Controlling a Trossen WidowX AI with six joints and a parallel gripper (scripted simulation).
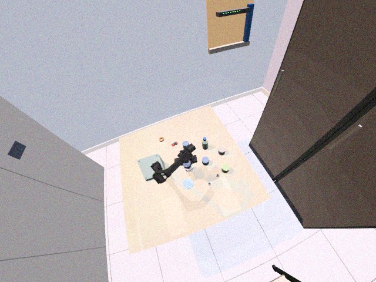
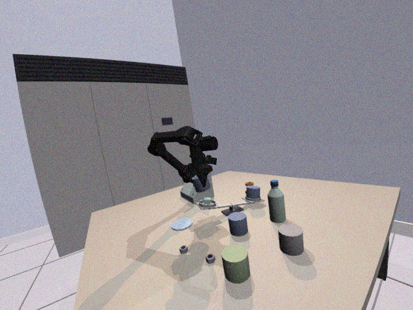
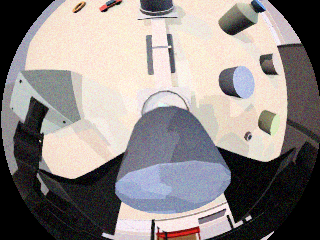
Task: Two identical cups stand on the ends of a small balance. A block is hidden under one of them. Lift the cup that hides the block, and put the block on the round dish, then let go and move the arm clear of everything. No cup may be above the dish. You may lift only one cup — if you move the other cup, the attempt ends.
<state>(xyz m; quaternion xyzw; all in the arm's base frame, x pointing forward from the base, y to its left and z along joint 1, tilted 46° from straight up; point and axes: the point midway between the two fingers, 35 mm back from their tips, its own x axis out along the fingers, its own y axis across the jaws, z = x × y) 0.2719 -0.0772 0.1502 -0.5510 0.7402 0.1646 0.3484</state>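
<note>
My gripper (image 2: 202, 185) is shut on a blue cup (image 2: 199, 183) (image 3: 170, 165), holding it tilted above the near end of the balance (image 2: 220, 206) (image 3: 161, 60). A small pale green block (image 2: 207, 200) sits uncovered inside the ring on that end, below the cup; the held cup mostly hides it in the wrist view. The other blue cup (image 1: 185, 143) (image 2: 253, 192) (image 3: 156, 5) stands upright on the far end. The round light-blue dish (image 1: 188, 183) (image 2: 181, 224) lies on the table with nothing on it, to one side of the held cup.
A blue cylinder (image 1: 205, 160) (image 2: 237, 224) stands near the balance. Beyond it are a bottle (image 2: 276, 205), a grey cylinder (image 2: 290, 239) and a green cylinder (image 2: 235, 263). Two nuts (image 2: 183, 248) (image 2: 210, 258) lie near the dish. A grey-green box (image 1: 148, 167) is beside the arm's base.
</note>
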